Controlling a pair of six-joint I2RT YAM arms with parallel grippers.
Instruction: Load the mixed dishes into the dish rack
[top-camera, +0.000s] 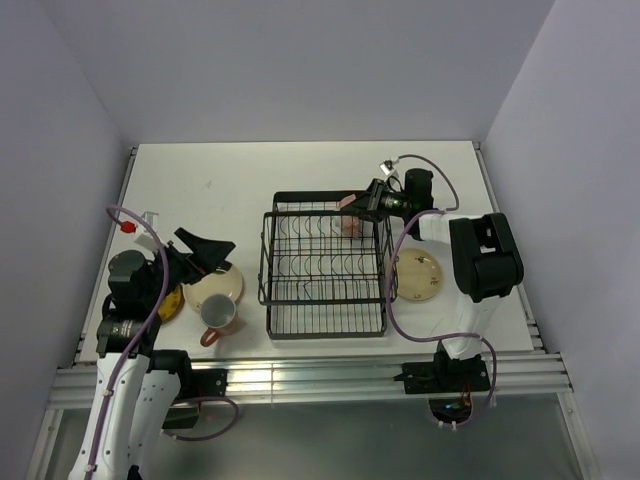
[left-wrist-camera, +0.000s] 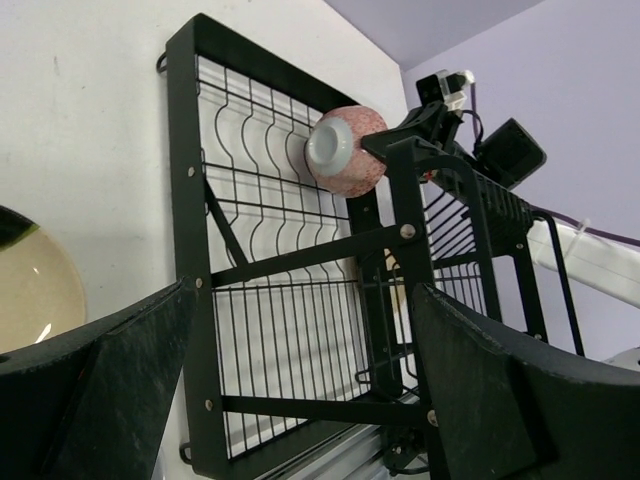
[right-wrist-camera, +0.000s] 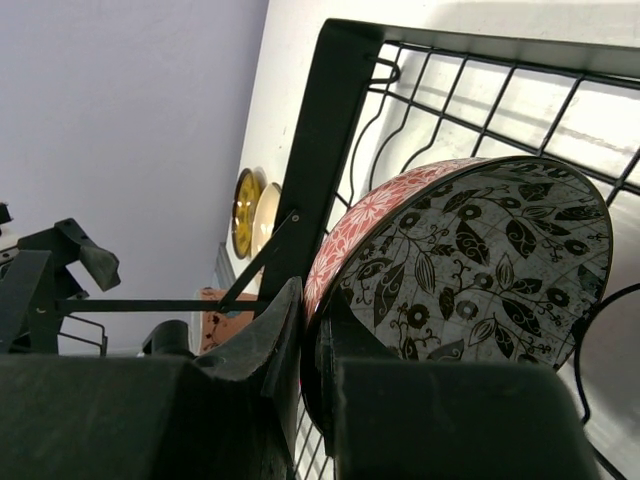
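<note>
The right claw is clamped narrow on the rim of the small bowl, which is held on edge, seemingly for slotting into the dish rack beneath. The left claw is spread wide and empty, a cream plate and the mug lying just beside it on the worktop.

A flat white desk is boxed in on its far, left and right sides by plain pale lilac walls. Silver slotted aluminium rails run along the desk's near edge, and thinner metal strips line its left and right edges. A tiny dark speck sits on the desk toward its far left corner.
</note>
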